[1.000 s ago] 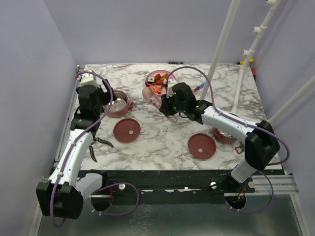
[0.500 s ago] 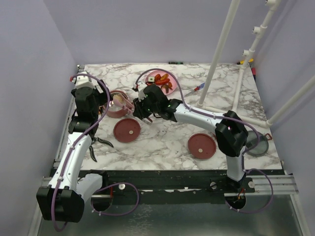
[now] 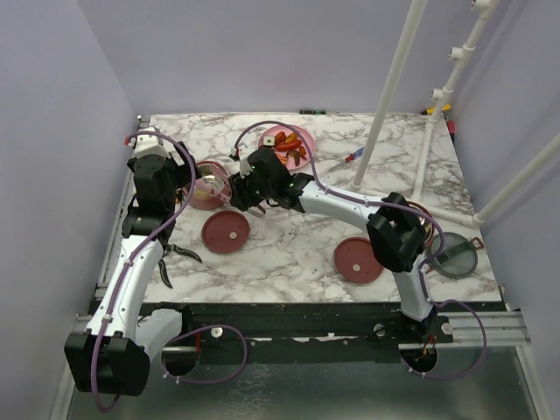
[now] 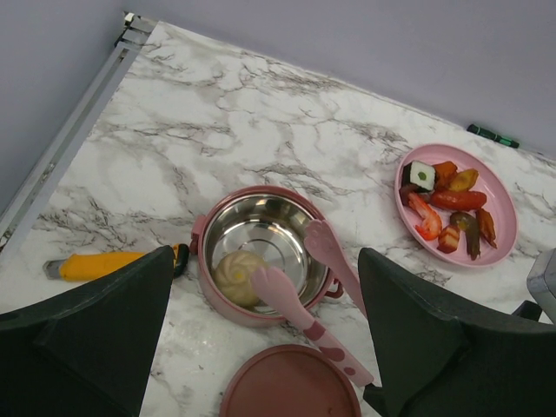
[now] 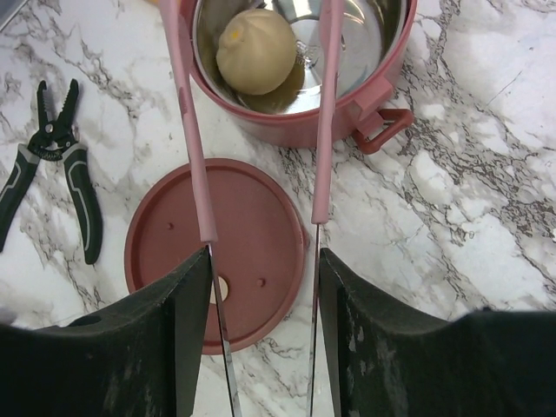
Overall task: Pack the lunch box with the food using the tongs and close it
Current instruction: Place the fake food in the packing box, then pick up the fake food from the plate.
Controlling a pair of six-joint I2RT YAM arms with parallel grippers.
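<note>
One lunch box tier [image 4: 208, 287], a dusty-red steel-lined bowl, holds the tan round ball [image 4: 236, 276]. My right gripper [image 5: 263, 269] is half open around the pink tongs [image 5: 195, 174], its fingers pressing both arms from outside. The tongs' tips stand spread over that bowl [image 5: 347, 113], either side of the ball [image 5: 254, 50], not touching it. My left gripper [image 4: 265, 261] hangs open above the same bowl [image 3: 208, 185]. The pink plate [image 4: 508, 226] still carries the rest of the food [image 4: 452, 204]. The second tier [image 3: 423, 229] is mostly hidden behind the right arm.
A maroon disc lid [image 5: 252, 234] lies just near of the bowl, another [image 3: 358, 259] at front right beside the clear grey lid [image 3: 457, 259]. Black pliers [image 5: 52, 174], a yellow cutter [image 4: 95, 265] and a screwdriver [image 3: 348, 158] lie about. White poles stand at the right.
My right arm has swung left with the tongs, from beside the plate to the left bowl. The left gripper rose slightly and stayed open.
</note>
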